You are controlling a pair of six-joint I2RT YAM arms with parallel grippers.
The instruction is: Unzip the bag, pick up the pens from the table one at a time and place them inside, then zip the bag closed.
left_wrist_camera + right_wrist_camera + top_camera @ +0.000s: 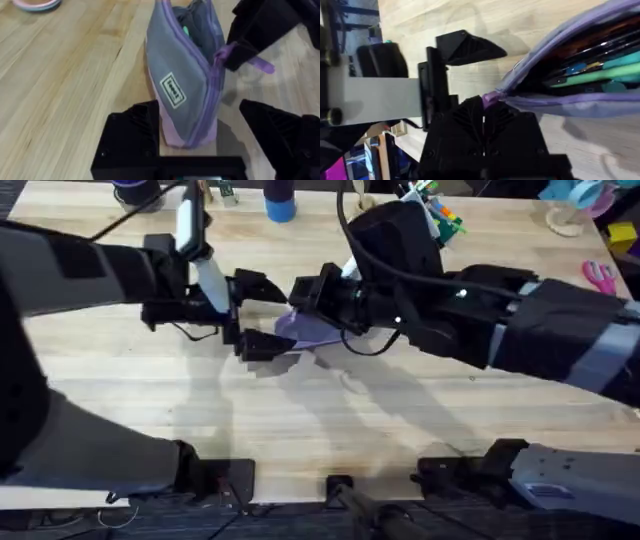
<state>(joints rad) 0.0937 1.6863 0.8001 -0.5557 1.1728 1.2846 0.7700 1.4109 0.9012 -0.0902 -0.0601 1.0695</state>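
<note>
The lilac bag [180, 75] stands on its edge on the table [300, 410], its zipper open along the top. Inside it lie the pens: a light green one [600, 75] and a dark one [600, 47]. My left gripper [205, 125] is open and straddles the bag's near end; one finger [130, 135] touches the fabric and the other stands apart. My right gripper [485, 107] is shut on the purple zipper pull [489, 99] at that same end. From overhead, both grippers meet at the bag [305, 330] near the table's middle.
Pink-handled scissors [598, 275] lie at the far right. A blue bottle [280, 202] and a bunch of coloured markers [440, 215] stand along the back edge. A pink dish [35, 4] sits beyond the bag. Bare planks stretch in front of the arms.
</note>
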